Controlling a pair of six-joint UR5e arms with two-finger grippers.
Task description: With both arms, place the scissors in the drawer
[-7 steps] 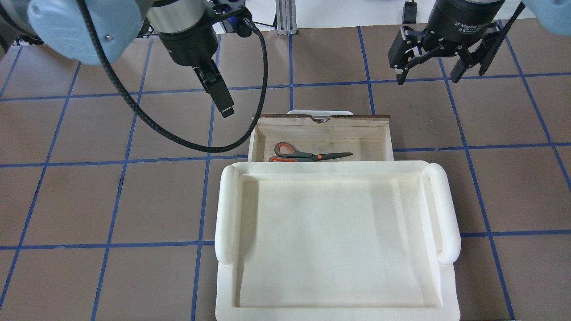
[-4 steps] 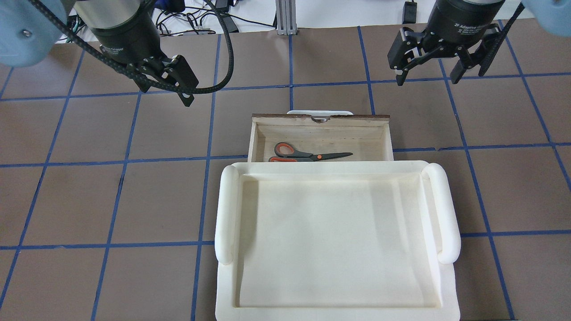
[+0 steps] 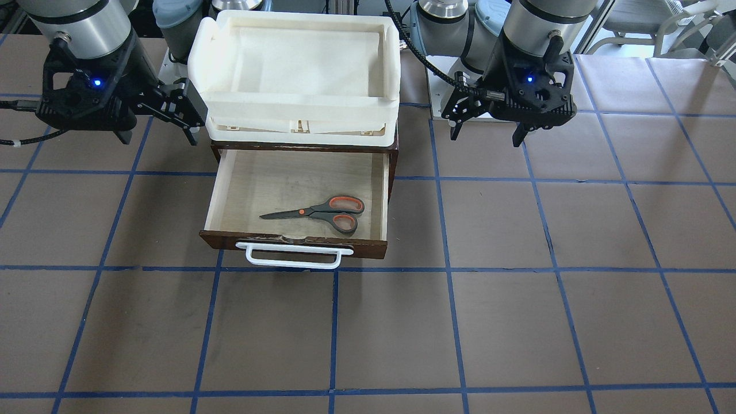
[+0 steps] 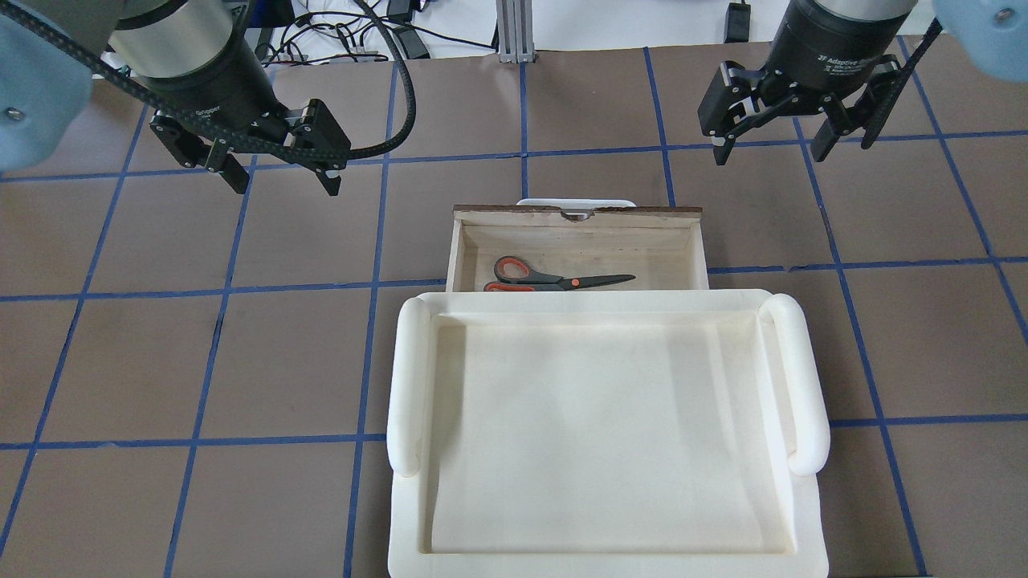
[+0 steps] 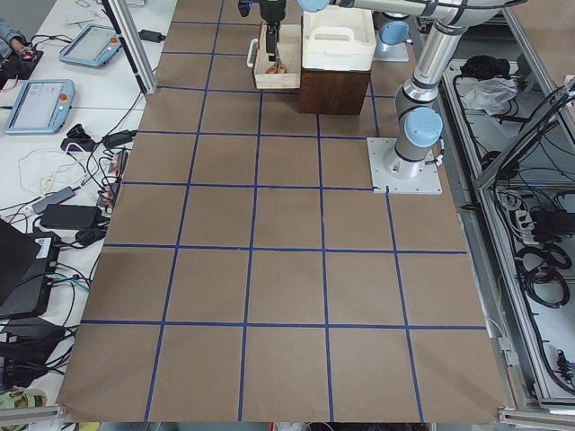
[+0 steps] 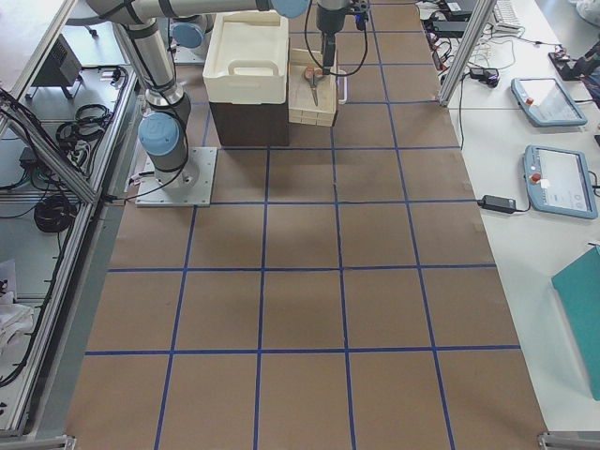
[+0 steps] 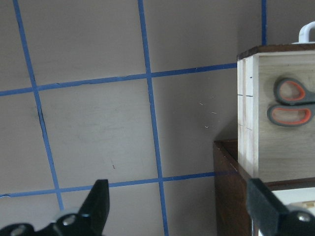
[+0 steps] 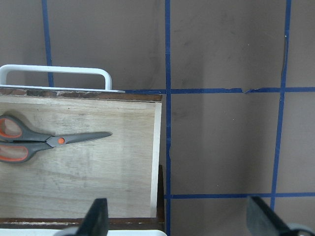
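The scissors (image 4: 554,281) lie flat in the open drawer (image 4: 578,213), handles toward my left side. They also show in the front view (image 3: 322,211), the left wrist view (image 7: 293,103) and the right wrist view (image 8: 44,142). The drawer (image 3: 299,242) is pulled out, and its white bar handle (image 3: 293,261) faces away from me. My left gripper (image 4: 283,181) hangs open and empty above the table, left of the drawer (image 3: 487,129). My right gripper (image 4: 769,152) hangs open and empty beyond the drawer's right corner (image 3: 156,137).
A white foam tray (image 4: 409,377) sits on top of the dark brown cabinet (image 7: 229,191) that holds the drawer. The brown table has blue tape grid lines (image 4: 522,152). Cables lie past the far edge (image 4: 353,40).
My left gripper has swung left, away from the drawer's left corner, and turned so both open fingers show. The right gripper, the drawer and the scissors have barely moved.
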